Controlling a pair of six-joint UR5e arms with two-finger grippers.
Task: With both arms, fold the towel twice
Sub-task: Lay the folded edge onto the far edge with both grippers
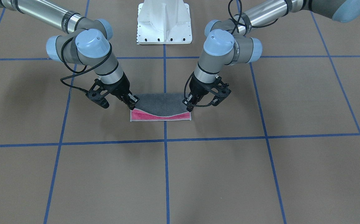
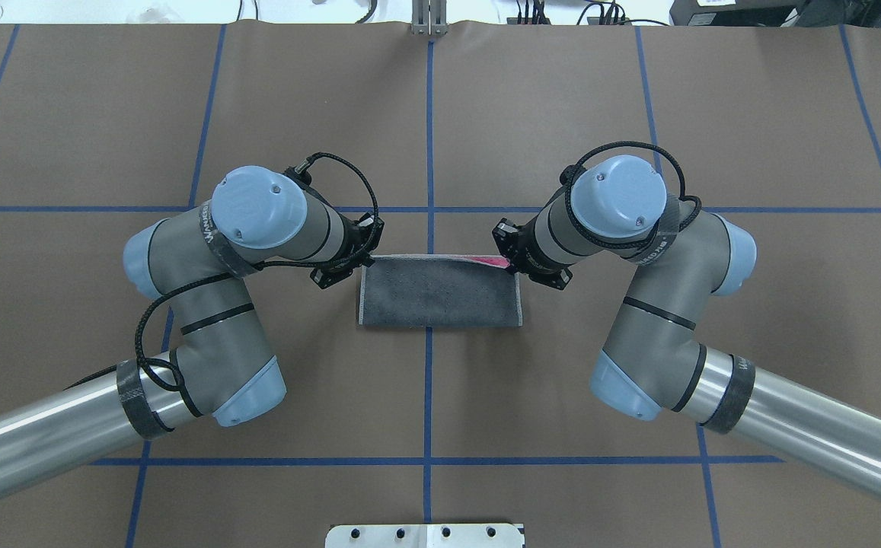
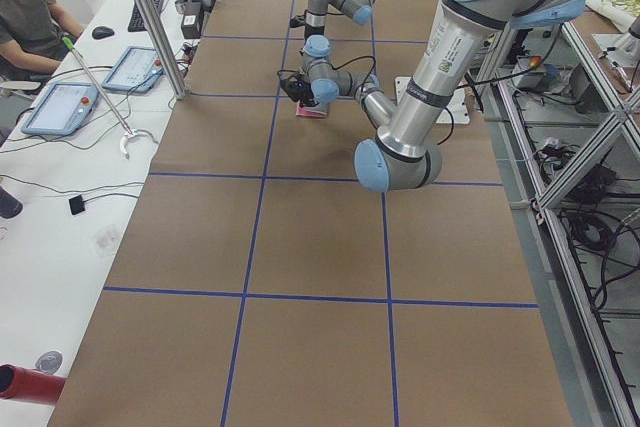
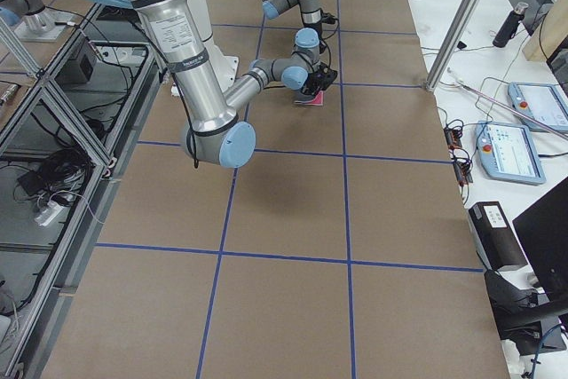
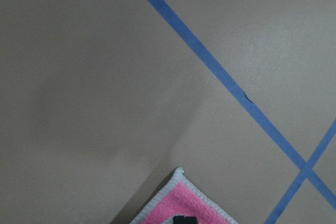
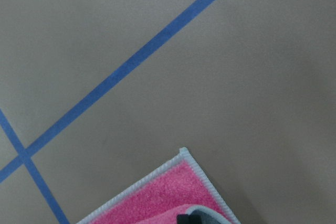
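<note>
**Towel half-folded, both hands on its corners**

The towel lies mid-counter astride a blue tape line, with its grey face doubled over the pink. The left hand and right hand are each closed on a corner of the raised grey layer, which sags between them. The white pedestal stands behind the towel. In the overhead view the wrists cover both grips.
</note>
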